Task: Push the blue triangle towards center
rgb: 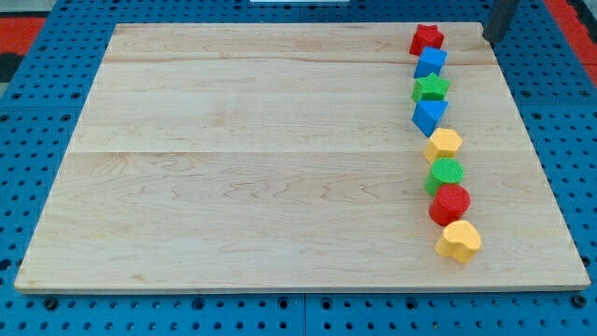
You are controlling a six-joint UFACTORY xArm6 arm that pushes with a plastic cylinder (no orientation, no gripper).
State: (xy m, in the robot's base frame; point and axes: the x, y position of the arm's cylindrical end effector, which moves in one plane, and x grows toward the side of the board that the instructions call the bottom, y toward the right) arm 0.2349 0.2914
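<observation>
Item: blue triangle, fourth in an eight-block column at the counter's 3 o'clock side, touching the green star and yellow block; my tip, a gripless end effector holding nothing, parked at 1 o'clock, apparently awaiting approach.

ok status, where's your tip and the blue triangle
My tip at view's top right, clear of all blocks. Blue triangle untouched in the right-hand column, between green star and yellow block.
</observation>
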